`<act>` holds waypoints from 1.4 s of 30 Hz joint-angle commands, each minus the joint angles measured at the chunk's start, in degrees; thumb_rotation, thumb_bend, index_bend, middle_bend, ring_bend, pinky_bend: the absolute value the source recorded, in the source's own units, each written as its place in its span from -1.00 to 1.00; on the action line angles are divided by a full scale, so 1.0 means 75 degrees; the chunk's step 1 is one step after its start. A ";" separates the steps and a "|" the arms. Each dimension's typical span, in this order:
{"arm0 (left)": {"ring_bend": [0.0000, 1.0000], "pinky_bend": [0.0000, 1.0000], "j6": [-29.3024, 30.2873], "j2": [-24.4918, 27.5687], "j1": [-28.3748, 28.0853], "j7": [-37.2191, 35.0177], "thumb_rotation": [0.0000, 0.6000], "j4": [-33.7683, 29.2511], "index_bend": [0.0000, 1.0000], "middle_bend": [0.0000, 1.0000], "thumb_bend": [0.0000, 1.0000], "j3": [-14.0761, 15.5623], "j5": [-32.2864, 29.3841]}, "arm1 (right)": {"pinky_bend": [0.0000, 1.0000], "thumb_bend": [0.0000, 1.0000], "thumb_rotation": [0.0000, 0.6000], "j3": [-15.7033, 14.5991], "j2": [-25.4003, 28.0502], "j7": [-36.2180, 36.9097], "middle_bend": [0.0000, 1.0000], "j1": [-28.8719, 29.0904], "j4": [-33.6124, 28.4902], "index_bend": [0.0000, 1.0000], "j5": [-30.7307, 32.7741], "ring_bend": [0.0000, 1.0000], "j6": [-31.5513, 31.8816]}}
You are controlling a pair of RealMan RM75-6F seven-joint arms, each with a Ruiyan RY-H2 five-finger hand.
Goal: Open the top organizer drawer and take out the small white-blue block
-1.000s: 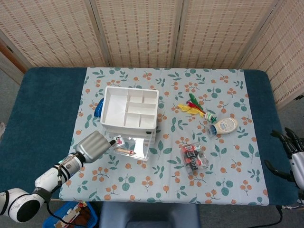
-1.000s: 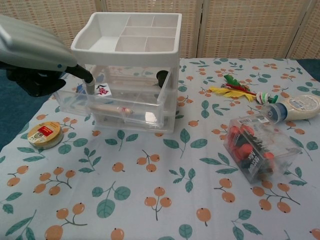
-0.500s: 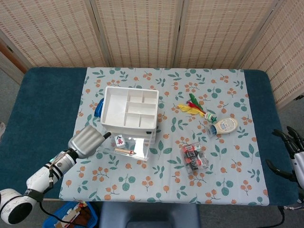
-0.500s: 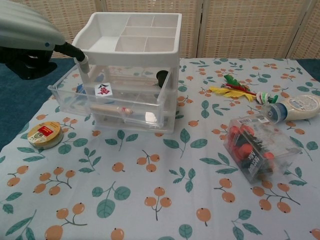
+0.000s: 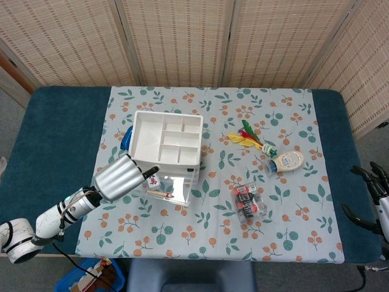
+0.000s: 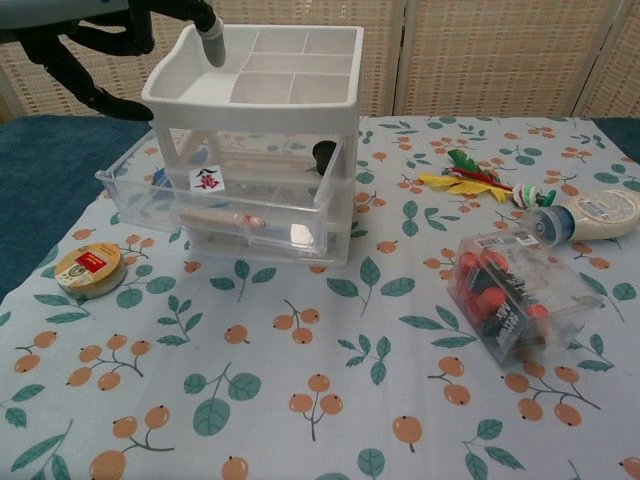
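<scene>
1. Near edge, chest view: floral cloth on the bench. A tape roll sits lower left and a clear box of red-black parts lower right.
2. Left robot hand: in the head view it hangs lower left, over the front-left corner of the organizer, one dark fingertip pointing toward the drawer. In the chest view only the fingers show, at the top-left edge, raised above the tray rim. It holds nothing I can see and the fingers look partly spread. Reads as empty.
3. Top drawer: pulled out toward the camera, so the opening step looks done.
4. Inside the drawer, front-left: a small white tile with coloured marks. I judge this is the target block, though the mark colours are too small to confirm. A wooden stick-like item lies just beside it.
5. Left to do: reach in, pinch the tile, lift it clear. None of that is started, so roughly half done.
6. Right robot hand: far lower right of the head view, off the bench edge, fingers spread, empty, idle.
7. Further back right: a feathered shuttlecock toy and a lying bottle, both well apart from the organizer.
8. Back: woven screens.
</scene>
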 commanded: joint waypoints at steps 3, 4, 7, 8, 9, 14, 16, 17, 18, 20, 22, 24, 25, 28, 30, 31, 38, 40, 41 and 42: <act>1.00 1.00 0.0452 -0.0538 0.0126 -0.0382 1.00 0.0808 -0.28 0.94 -0.83 -0.0235 0.0639 | -0.74 -0.42 1.00 -0.0004 -0.0012 0.0017 -0.58 -0.0007 0.0028 -0.86 0.0029 -0.83 -0.0024; 1.00 1.00 0.0403 -0.0551 0.0117 -0.0404 1.00 0.0847 -0.28 0.94 -0.83 -0.0232 0.0664 | -0.74 -0.42 1.00 -0.0003 -0.0012 0.0018 -0.58 -0.0006 0.0030 -0.86 0.0032 -0.83 -0.0029; 1.00 1.00 0.0112 -0.0533 0.0027 -0.0574 1.00 0.0879 -0.29 0.94 -0.83 -0.0203 0.0714 | -0.74 -0.42 1.00 -0.0003 -0.0015 0.0018 -0.58 0.0006 0.0033 -0.86 0.0024 -0.83 -0.0051; 1.00 1.00 -0.0014 -0.0500 -0.0021 -0.0572 1.00 0.0889 -0.29 0.94 -0.83 -0.0188 0.0750 | -0.74 -0.42 1.00 -0.0003 -0.0019 0.0018 -0.58 0.0010 0.0032 -0.86 0.0021 -0.83 -0.0056; 1.00 1.00 -0.0169 -0.0453 -0.0081 -0.0542 1.00 0.0888 -0.30 0.94 -0.83 -0.0177 0.0794 | -0.74 -0.42 1.00 -0.0004 -0.0025 0.0020 -0.58 0.0013 0.0034 -0.86 0.0022 -0.83 -0.0064; 1.00 1.00 -0.0531 -0.0391 -0.0273 -0.0529 1.00 0.0921 -0.30 0.94 -0.83 -0.0158 0.1034 | -0.74 -0.42 1.00 0.0005 -0.0028 0.0028 -0.58 0.0021 0.0042 -0.86 0.0042 -0.83 -0.0085; 1.00 1.00 -0.0580 -0.0425 -0.0334 -0.0503 1.00 0.0997 -0.29 0.94 -0.83 -0.0173 0.1140 | -0.74 -0.42 1.00 0.0016 -0.0015 0.0017 -0.58 0.0029 0.0023 -0.86 0.0045 -0.83 -0.0090; 1.00 1.00 -0.0591 -0.0453 -0.0366 -0.0515 1.00 0.1045 -0.29 0.94 -0.84 -0.0180 0.1197 | -0.74 -0.42 1.00 0.0020 -0.0001 0.0008 -0.58 0.0034 0.0005 -0.86 0.0041 -0.83 -0.0094; 1.00 1.00 -0.0625 -0.0493 -0.0414 -0.0571 1.00 0.1113 -0.28 0.94 -0.84 -0.0175 0.1263 | -0.74 -0.42 1.00 0.0030 0.0017 -0.0004 -0.58 0.0041 -0.0021 -0.86 0.0031 -0.83 -0.0086; 1.00 1.00 -0.0643 -0.0564 -0.0495 -0.0639 1.00 0.1258 -0.28 0.94 -0.83 -0.0185 0.1384 | -0.74 -0.42 1.00 0.0045 0.0049 -0.0026 -0.58 0.0048 -0.0061 -0.86 0.0018 -0.83 -0.0070; 1.00 1.00 -0.0640 -0.0640 -0.0554 -0.0696 1.00 0.1419 -0.28 0.94 -0.83 -0.0185 0.1486 | -0.74 -0.42 1.00 0.0052 0.0073 -0.0042 -0.58 0.0049 -0.0092 -0.86 0.0021 -0.83 -0.0067; 1.00 1.00 -0.0639 -0.0754 -0.0597 -0.0759 1.00 0.1608 -0.28 0.94 -0.83 -0.0182 0.1553 | -0.74 -0.42 1.00 0.0053 0.0082 -0.0051 -0.58 0.0048 -0.0109 -0.86 0.0024 -0.83 -0.0070; 1.00 1.00 -0.0684 -0.0793 -0.0621 -0.0747 1.00 0.1710 -0.28 0.94 -0.83 -0.0170 0.1576 | -0.74 -0.42 1.00 0.0048 0.0082 -0.0054 -0.58 0.0043 -0.0114 -0.86 0.0024 -0.83 -0.0069; 1.00 1.00 -0.0969 -0.0834 -0.0708 -0.0614 1.00 0.1919 -0.28 0.94 -0.83 -0.0115 0.1603 | -0.74 -0.42 1.00 0.0037 0.0078 -0.0067 -0.58 0.0036 -0.0118 -0.86 0.0029 -0.83 -0.0080; 1.00 1.00 -0.1045 -0.0831 -0.0708 -0.0621 1.00 0.1966 -0.29 0.94 -0.83 -0.0088 0.1569 | -0.74 -0.42 1.00 0.0036 0.0071 -0.0067 -0.58 0.0029 -0.0110 -0.86 0.0044 -0.83 -0.0082; 1.00 1.00 -0.1055 -0.0822 -0.0700 -0.0613 1.00 0.1987 -0.29 0.94 -0.83 -0.0076 0.1565 | -0.74 -0.42 1.00 0.0038 0.0066 -0.0067 -0.58 0.0029 -0.0107 -0.86 0.0053 -0.83 -0.0088; 1.00 1.00 -0.1098 -0.0728 -0.0585 -0.0616 1.00 0.2077 -0.29 0.94 -0.83 0.0095 0.1565 | -0.74 -0.42 1.00 0.0043 0.0029 -0.0088 -0.58 0.0074 -0.0095 -0.86 0.0057 -0.83 -0.0165; 1.00 1.00 -0.1122 -0.0736 -0.0560 -0.0634 1.00 0.2090 -0.32 0.94 -0.84 0.0133 0.1552 | -0.74 -0.42 1.00 0.0039 0.0009 -0.0094 -0.58 0.0087 -0.0083 -0.86 0.0057 -0.83 -0.0193; 1.00 1.00 -0.1123 -0.0754 -0.0555 -0.0640 1.00 0.2099 -0.33 0.94 -0.83 0.0147 0.1560 | -0.74 -0.42 1.00 0.0038 0.0001 -0.0096 -0.58 0.0093 -0.0082 -0.86 0.0052 -0.83 -0.0200; 1.00 1.00 -0.1130 -0.0767 -0.0556 -0.0641 1.00 0.2100 -0.33 0.94 -0.84 0.0153 0.1563 | -0.74 -0.42 1.00 0.0037 -0.0004 -0.0102 -0.58 0.0095 -0.0083 -0.86 0.0046 -0.83 -0.0199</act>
